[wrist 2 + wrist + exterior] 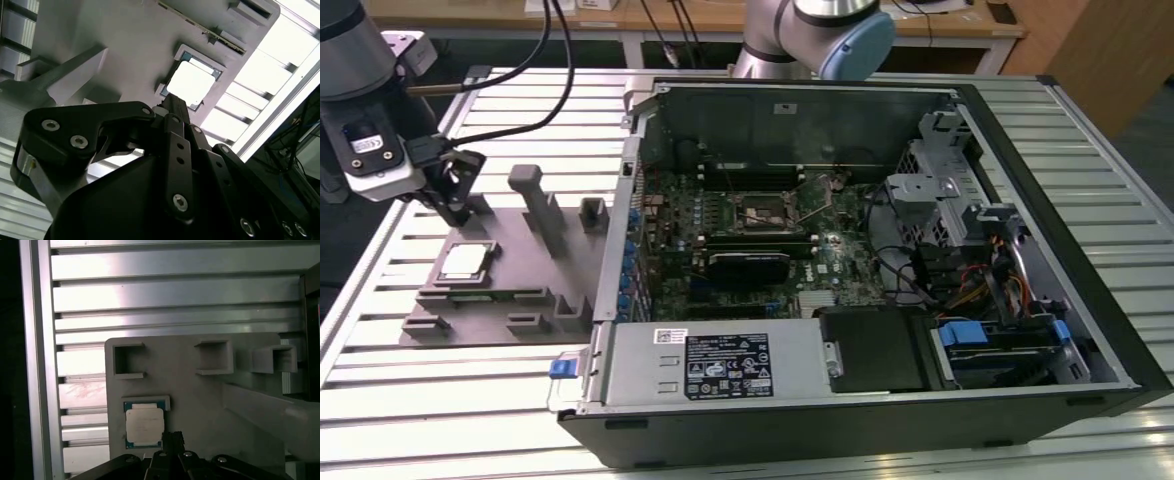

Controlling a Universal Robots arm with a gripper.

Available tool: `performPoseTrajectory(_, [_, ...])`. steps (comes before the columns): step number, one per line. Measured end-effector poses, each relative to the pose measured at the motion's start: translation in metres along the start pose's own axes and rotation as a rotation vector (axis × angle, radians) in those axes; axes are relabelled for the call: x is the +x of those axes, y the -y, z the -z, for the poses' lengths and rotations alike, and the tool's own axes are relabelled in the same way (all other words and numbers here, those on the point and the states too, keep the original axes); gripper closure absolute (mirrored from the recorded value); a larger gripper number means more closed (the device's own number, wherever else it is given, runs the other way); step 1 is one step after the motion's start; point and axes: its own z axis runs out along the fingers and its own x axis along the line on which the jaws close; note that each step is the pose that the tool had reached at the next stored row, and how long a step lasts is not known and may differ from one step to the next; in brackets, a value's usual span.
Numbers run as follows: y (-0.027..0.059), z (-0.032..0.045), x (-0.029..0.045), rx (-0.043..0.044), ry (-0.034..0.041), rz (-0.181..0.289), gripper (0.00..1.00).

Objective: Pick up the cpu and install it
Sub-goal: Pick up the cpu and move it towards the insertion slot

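Slatted aluminium worktop (440, 400), carrying:
- grey moulded plastic fixture block (534, 275) with upright posts, at the exterior view's left;
- open black computer case (854, 440) just beside it (interior exposed), holding a green motherboard (674, 215), a silver power supply box (720, 365) and bundled coloured cables (974, 275).

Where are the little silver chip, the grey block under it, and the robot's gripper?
cpu (464, 262): exterior view, middle of its metal top.
grey fixture block (518, 268): exterior view, bare base beside the cpu.
gripper (455, 215): exterior view, between its fingertips, above the block.
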Motion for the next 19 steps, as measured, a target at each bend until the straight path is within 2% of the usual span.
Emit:
performPoseTrajectory(5, [0.0001, -0.0053, 0.0014, 0.0078, -0.0012, 0.0, 0.89])
performPoseTrajectory(19, [0.0008, -0.0209, 0.0082, 0.0144, -0.0048, 0.0, 0.89])
